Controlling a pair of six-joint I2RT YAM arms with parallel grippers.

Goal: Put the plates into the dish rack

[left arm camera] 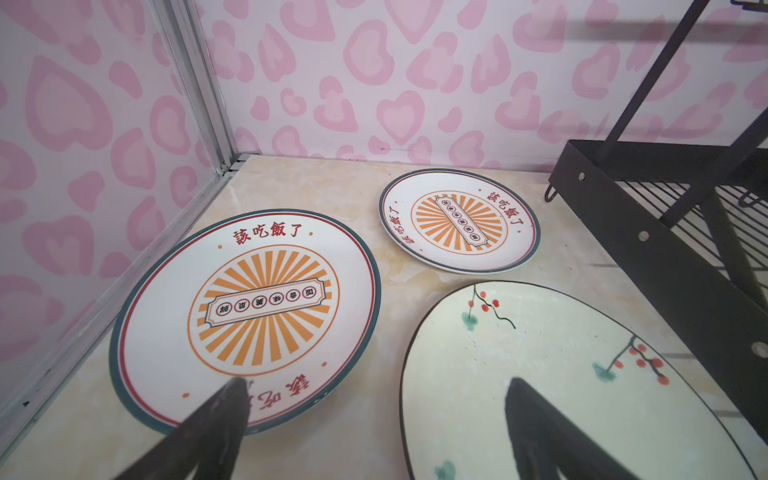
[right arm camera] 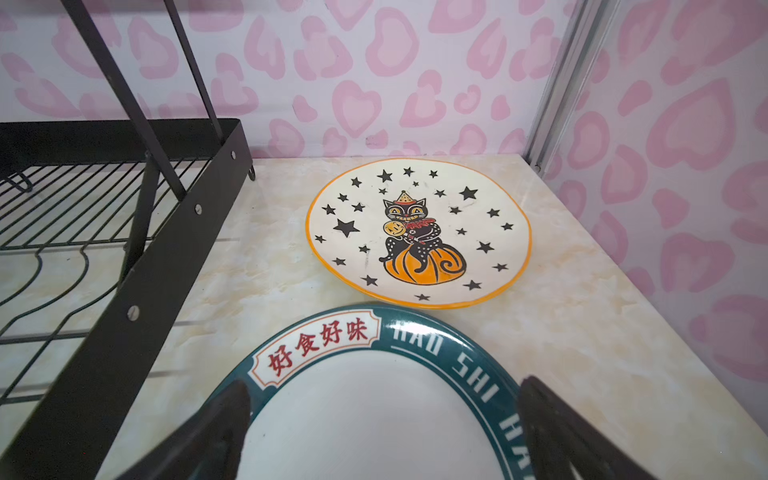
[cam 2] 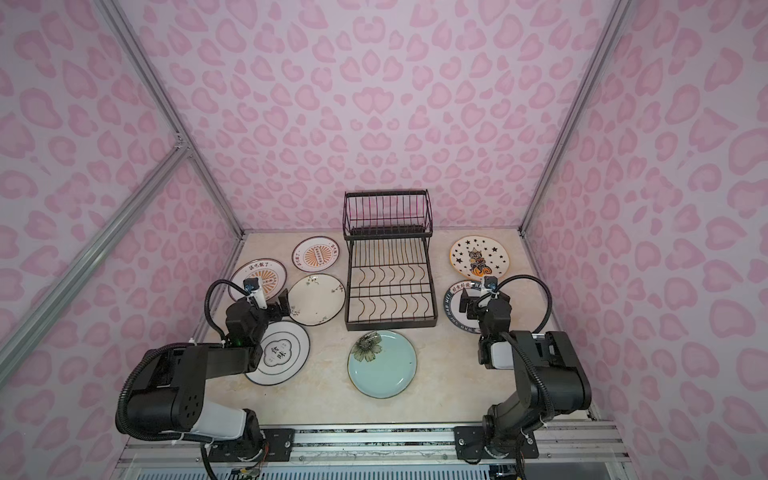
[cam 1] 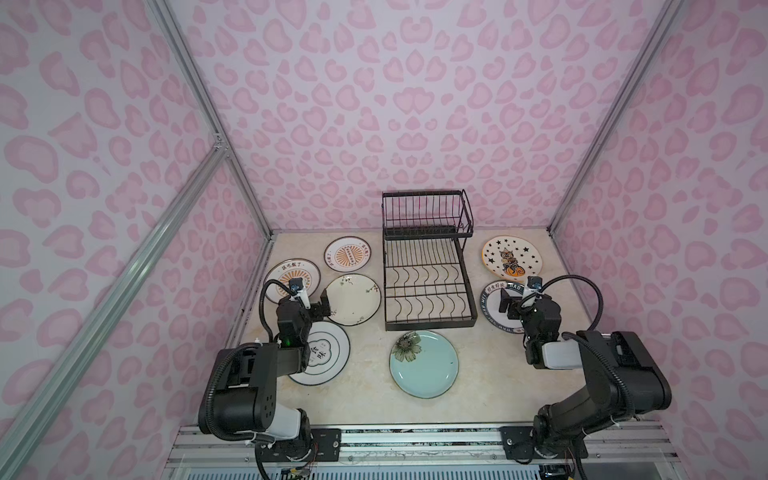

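Both pincers are spread wide and hold nothing. The left pincer [left arm camera: 376, 386] hangs low over the gap between the near sunburst plate [left arm camera: 245, 316] and the branch plate [left arm camera: 561, 374], with one finger above each. The right pincer [right arm camera: 384, 384] hangs over the lettered plate [right arm camera: 374, 415], which has a dark rim. Neither pincer touches a plate.

Looking further out, the job has not really begun. Every plate lies flat on the desk [cam 1: 365, 399], and the dish rack [cam 1: 430, 323] in the middle at the back has nothing in it, up top or down below.

Now I count. There are two pincers and one rack with two levels. There are seven plates. Four lie to the left of the rack: the two by the left pincer, the far sunburst plate [cam 1: 347, 254] and the ringed plate [cam 1: 328, 353], half under the left arm. The blue flower plate [cam 1: 424, 363] lies in front of the rack. Two lie to the right: the lettered one and the cat plate [cam 1: 512, 257] behind it. All seven must go in.
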